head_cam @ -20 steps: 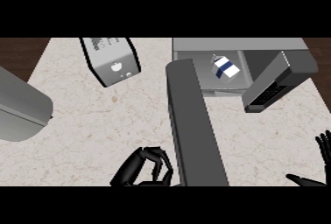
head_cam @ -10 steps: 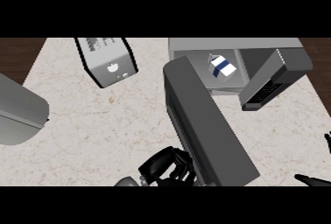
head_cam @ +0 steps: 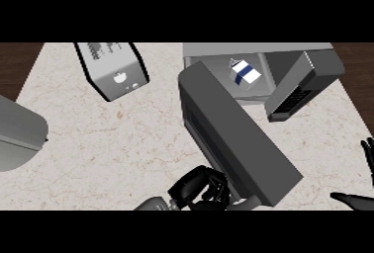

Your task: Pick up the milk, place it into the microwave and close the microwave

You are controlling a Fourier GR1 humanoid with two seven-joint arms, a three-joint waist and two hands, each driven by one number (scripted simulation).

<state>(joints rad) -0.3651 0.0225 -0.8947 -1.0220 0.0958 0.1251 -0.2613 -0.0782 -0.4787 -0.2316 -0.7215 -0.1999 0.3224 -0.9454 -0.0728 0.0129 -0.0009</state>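
Pushing from nearest edge: left hand (head_cam: 201, 188) with fingers curled, set against the outer end of the microwave door (head_cam: 234, 141), holding nothing as far as I can see. Right hand (head_cam: 365, 197) rests open at lower right, fingers straight. Door hangs half open across the counter (head_cam: 110, 133). Beyond it, milk (head_cam: 246, 72) already lies on its side inside the microwave (head_cam: 256, 54). Carton likely light, thin-walled, dents easily; no regrasp needed. Door is stiff, best pushed at free edge, swing it shut

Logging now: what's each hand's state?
Left hand: curled, against the microwave door, holding nothing.
Right hand: open, empty.
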